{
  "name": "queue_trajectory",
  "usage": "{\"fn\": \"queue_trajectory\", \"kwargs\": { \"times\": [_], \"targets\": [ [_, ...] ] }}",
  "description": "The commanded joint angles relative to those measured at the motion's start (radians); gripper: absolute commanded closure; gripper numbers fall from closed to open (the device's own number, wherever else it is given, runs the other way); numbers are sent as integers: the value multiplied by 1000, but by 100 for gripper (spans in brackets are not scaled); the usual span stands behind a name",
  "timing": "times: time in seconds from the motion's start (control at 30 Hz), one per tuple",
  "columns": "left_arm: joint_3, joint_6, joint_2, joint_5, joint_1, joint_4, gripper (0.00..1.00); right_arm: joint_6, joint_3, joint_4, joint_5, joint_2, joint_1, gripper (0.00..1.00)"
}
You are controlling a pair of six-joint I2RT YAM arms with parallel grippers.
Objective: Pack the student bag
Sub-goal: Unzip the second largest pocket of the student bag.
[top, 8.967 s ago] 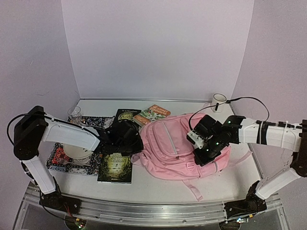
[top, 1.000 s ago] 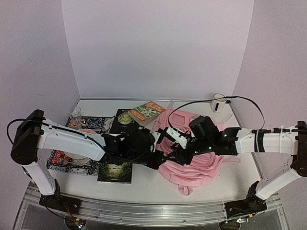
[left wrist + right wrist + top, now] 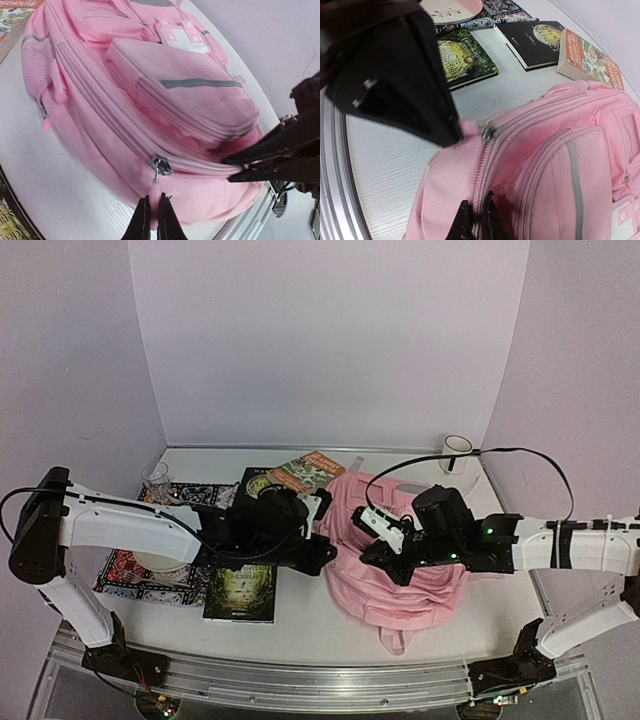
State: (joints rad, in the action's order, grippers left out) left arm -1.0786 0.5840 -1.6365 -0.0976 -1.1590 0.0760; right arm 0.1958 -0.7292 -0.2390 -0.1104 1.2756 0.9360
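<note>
Pink student bag [image 3: 395, 590], seemingly zipped, lying flat

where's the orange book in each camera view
top external: orange book at the back, left of the student bag
left wrist: orange book in the top-left corner, cut off
right wrist: orange book at upper right, beyond the bag
shared landmark: the pink student bag

student bag [image 3: 190, 110]: soft matt pink cloth | zip pull [image 3: 161, 166]: shiny metal | table [image 3: 385, 165]: white, grained
</note>
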Motion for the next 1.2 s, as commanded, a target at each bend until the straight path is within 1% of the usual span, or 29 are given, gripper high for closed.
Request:
{"fn": "queue_trajectory", "kwargs": {
  "times": [0.0,0.13,0.3,0.4,0.57,0.63,0.77,0.87,0.97,1.0,1.17],
  "targets": [
    [-12,-42,56,-161,104,36,100,-42,37,127,23,-104,-10,100],
    [-27,-64,13,-184,160,39,100,-69,43,133,-22,-153,-11,100],
    [-86,-85,-106,-238,192,39,100,-80,38,135,-72,-186,-10,100],
    [-129,-88,-155,-235,193,48,100,-85,26,135,-91,-172,-10,100],
    [-120,-81,-136,-228,192,42,98,-105,-17,135,-118,-87,-10,100],
    [-106,-71,-117,-210,190,42,92,-119,-36,135,-103,-60,-10,100],
    [-54,-11,-54,-198,172,42,70,-131,-66,137,-62,-34,-9,96],
    [2,84,12,-187,158,39,55,-127,-79,147,12,-23,-10,86],
    [56,170,63,-168,140,36,40,-117,-97,179,81,-2,-10,72],
    [73,198,75,-149,134,31,36,-111,-105,191,101,4,-10,70],
    [102,279,61,-89,61,-17,25,-94,-138,279,110,42,-10,55]
  ]
}}
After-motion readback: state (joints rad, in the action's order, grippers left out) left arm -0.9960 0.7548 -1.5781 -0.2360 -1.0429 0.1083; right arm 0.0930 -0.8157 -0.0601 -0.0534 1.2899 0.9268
